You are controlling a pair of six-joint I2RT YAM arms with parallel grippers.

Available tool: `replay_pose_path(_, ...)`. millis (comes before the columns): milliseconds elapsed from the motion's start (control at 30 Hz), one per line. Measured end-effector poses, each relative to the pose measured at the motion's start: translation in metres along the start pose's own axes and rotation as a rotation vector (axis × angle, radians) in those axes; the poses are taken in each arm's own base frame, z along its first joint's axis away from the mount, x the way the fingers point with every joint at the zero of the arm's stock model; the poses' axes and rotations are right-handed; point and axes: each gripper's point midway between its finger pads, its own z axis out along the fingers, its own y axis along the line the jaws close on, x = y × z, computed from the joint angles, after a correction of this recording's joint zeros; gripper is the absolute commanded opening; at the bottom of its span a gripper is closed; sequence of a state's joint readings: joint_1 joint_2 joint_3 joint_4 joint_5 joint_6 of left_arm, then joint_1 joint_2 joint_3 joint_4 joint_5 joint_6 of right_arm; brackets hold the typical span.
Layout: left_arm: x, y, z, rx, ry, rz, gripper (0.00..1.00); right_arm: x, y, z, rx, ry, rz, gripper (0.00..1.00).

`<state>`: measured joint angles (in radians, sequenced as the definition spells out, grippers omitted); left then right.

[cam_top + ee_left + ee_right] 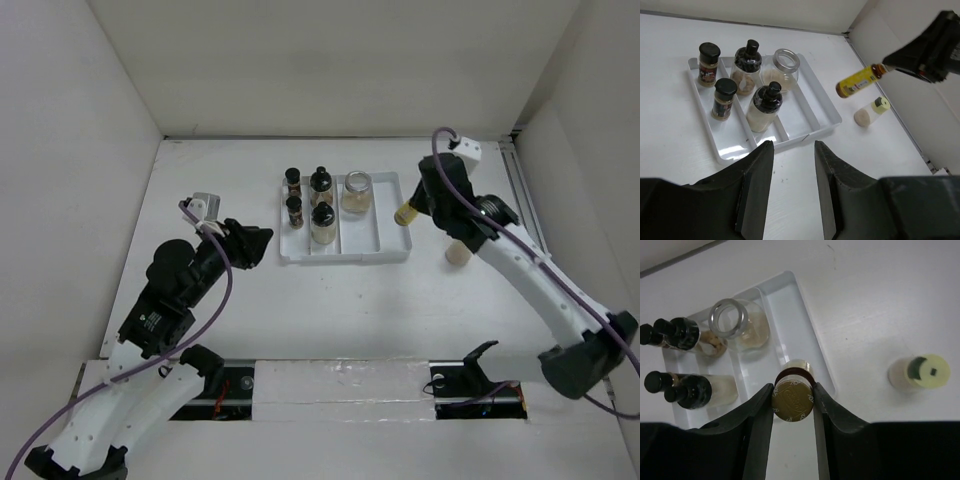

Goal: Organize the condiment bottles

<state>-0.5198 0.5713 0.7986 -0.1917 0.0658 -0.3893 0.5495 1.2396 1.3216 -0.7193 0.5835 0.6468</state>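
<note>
We see the left arm (165,300) and the right arm (530,275), both with white links and black joints. A purple cable (228,285) runs along each. A small white label (151,320) sits at eight o'clock in the top view. The left gripper (794,170) and the right gripper (793,405) are black.

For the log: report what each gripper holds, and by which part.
The right gripper holds the amber bottle, jaws clamped at its cap end. The left gripper is open and holds nothing.

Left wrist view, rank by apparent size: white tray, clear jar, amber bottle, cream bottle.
White tray
clear jar
amber bottle
cream bottle
The amber one is held aloft, so its rank is unsure.
</note>
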Motion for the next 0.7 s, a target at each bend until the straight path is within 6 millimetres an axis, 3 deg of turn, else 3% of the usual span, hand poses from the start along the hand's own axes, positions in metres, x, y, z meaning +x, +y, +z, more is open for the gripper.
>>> replay_pose_path(133, 0.006, 0.003, 0.006, -0.013, 0.025, -0.001, 0.34, -0.002, 0.039, 0.054, -0.011, 0.001, -0.092, 0.33)
replay_pose_path(233, 0.008, 0.006, 0.009, -0.027, 0.036, -0.001, 0.34, 0.003, 0.056, 0.096, 0.001, 0.019, -0.154, 0.33)
replay_pose_path(433, 0.011, 0.011, 0.013, -0.051, 0.046, 0.007, 0.34, 0.001, 0.063, 0.161, 0.038, 0.026, -0.193, 0.34)
replay_pose_path(700, 0.014, 0.016, 0.017, -0.072, 0.058, 0.009, 0.34, 0.001, 0.064, 0.211, 0.063, 0.026, -0.21, 0.36)
